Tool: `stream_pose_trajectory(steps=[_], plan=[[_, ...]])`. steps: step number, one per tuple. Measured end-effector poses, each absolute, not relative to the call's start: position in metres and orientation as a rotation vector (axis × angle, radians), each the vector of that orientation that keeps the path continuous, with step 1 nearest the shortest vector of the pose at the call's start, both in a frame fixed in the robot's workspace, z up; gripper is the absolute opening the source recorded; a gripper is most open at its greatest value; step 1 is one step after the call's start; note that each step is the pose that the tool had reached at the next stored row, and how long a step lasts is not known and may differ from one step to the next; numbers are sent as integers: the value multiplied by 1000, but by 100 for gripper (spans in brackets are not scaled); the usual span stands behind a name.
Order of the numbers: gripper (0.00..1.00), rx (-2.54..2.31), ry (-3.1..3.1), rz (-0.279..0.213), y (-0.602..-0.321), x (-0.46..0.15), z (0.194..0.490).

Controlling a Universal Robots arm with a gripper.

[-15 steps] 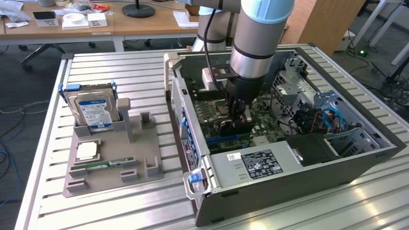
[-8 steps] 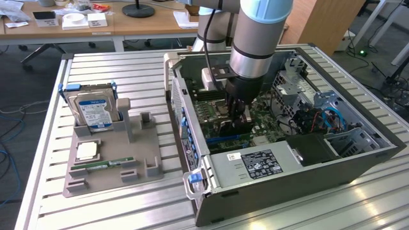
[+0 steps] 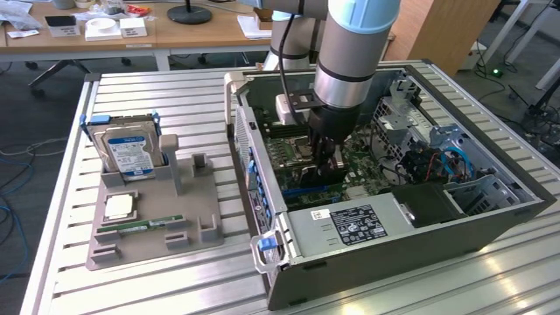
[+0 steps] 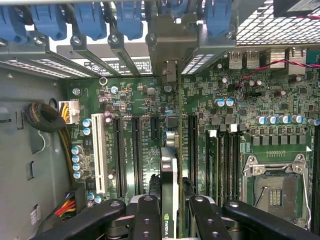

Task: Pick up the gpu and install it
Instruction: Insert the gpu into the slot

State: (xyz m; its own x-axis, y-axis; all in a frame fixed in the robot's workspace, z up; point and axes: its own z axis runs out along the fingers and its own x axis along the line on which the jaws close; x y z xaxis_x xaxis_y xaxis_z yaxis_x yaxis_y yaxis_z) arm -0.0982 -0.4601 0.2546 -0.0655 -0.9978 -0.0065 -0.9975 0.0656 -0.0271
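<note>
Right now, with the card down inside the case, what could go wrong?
1. The gpu, gripped edge-on in the hand, hides its own slot, so it may be misaligned. Pushing could then load the motherboard.
2. Its far end sits at the case's rear slot frame and could snag there.

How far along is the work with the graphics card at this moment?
Done: the flat gpu card with the black cooler is lifted, not on the grey plastic holder, and is inside the open grey metal computer case. In hand: the black gripper is shut on it, edge-down over the long black slots of the green motherboard. Left: I cannot tell whether it is seated; it is not yet released.
</note>
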Motion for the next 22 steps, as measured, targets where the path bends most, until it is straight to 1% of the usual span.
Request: stream_pose_trajectory(steps=[22], plan=[[27, -2131, 2276, -24, -460, -98, 250]])
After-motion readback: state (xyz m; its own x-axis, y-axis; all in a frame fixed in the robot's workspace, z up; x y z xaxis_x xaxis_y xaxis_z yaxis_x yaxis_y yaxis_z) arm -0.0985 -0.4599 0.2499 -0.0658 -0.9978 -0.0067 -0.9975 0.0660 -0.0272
